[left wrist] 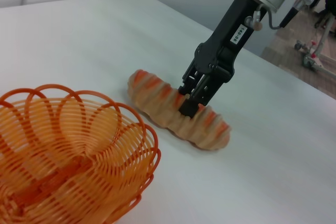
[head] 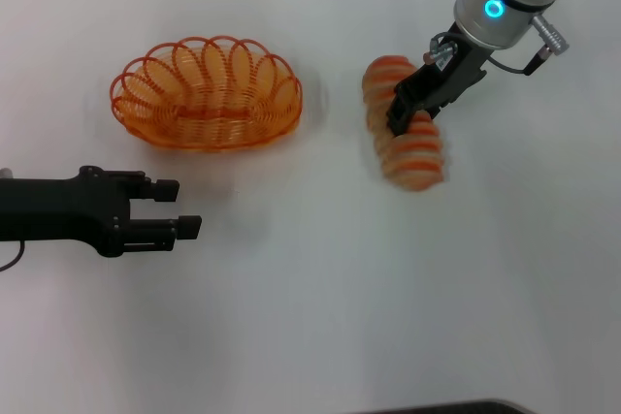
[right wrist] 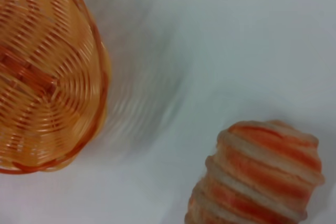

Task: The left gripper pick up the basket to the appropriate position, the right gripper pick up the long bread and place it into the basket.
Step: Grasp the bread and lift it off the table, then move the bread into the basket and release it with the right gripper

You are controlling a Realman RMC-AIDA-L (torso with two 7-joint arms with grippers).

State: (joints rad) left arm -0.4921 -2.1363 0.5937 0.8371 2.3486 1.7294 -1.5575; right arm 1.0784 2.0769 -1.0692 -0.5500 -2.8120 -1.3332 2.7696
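A: Report the position of the right gripper [head: 406, 115].

B: It is reaching down from the upper right of the head view, and its fingers are closing on the middle of the long bread [head: 405, 125]. In the left wrist view the right gripper [left wrist: 192, 102] is pressing its fingertips against the top of the long bread [left wrist: 176, 109], with the jaws still closing across the loaf's width.

A: Is the loaf lifted?

B: No lift is showing. The loaf is lying on the white table [head: 320, 298], running diagonally, with both ends sticking out past the fingers.

A: Report the basket.

B: The basket [head: 206, 94] is sitting upright on the table, well apart from the loaf, to the left of it in the head view. Nothing is lying inside it. The left wrist view is showing its looped rim [left wrist: 79, 145] close to the camera, and the right wrist view is showing its spiral base [right wrist: 44, 77] from above, beside one end of the long bread [right wrist: 262, 177].

A: Report the left gripper [head: 184, 208].

B: It is hovering low over the table near the basket, on the side nearer the robot, not touching it. Its two fingers are standing apart, holding nothing and pointing toward the middle of the table.
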